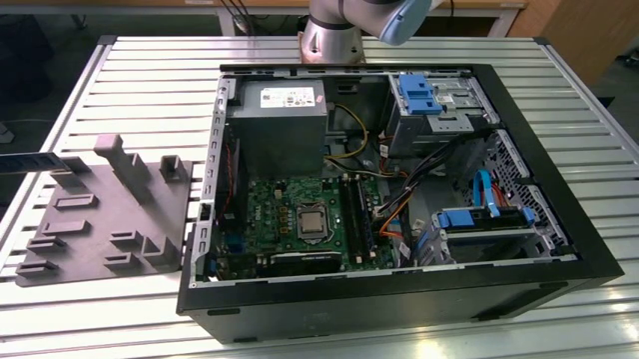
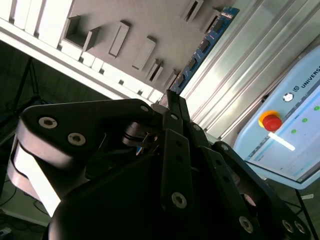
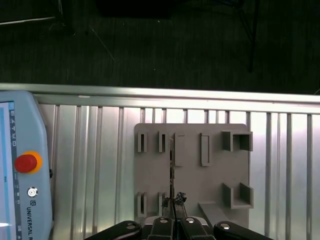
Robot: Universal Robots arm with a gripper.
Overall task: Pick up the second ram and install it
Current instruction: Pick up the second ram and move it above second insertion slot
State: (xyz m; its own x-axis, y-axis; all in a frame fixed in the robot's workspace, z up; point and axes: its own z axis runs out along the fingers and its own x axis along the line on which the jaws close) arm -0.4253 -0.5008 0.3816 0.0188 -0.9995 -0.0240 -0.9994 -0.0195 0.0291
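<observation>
Exterior view's left edge shows the second ram (image 1: 30, 161) over the grey tray (image 1: 100, 222), gripper (image 2: 175, 102) clamping it edge-on, presumably for slotting.

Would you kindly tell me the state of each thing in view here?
second ram: clamped in the gripper.
gripper: shut on the second ram.
computer case: lying flat, side open.
processor: in its socket, uncovered.
teach pendant: screen lit.

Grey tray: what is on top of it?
The grey tray shows empty-looking slots. The memory stick hangs over it, clamped in the gripper, which hides the strip of tray beneath.
</observation>
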